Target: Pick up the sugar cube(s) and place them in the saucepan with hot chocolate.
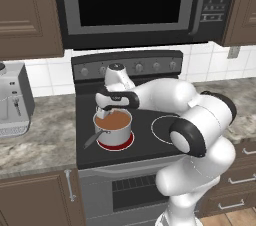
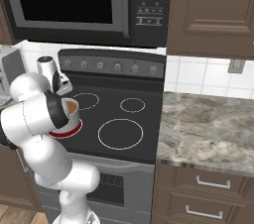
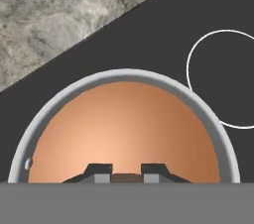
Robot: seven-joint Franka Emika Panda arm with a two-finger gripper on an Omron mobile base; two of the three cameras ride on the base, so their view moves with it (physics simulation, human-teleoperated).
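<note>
Over the saucepan (image 1: 114,129) on stove's red-lit burner, gripper (image 3: 126,174) is held w/ fingers closed on small brownish bit, prob. sugar cube, at 6 o'clock above hot chocolate (image 3: 124,129). Release step; opening needed next.

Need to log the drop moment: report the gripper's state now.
Gripper: shut on a small brownish object, apparently a sugar cube, over the reddish-brown hot chocolate in the shiny steel saucepan.
</note>
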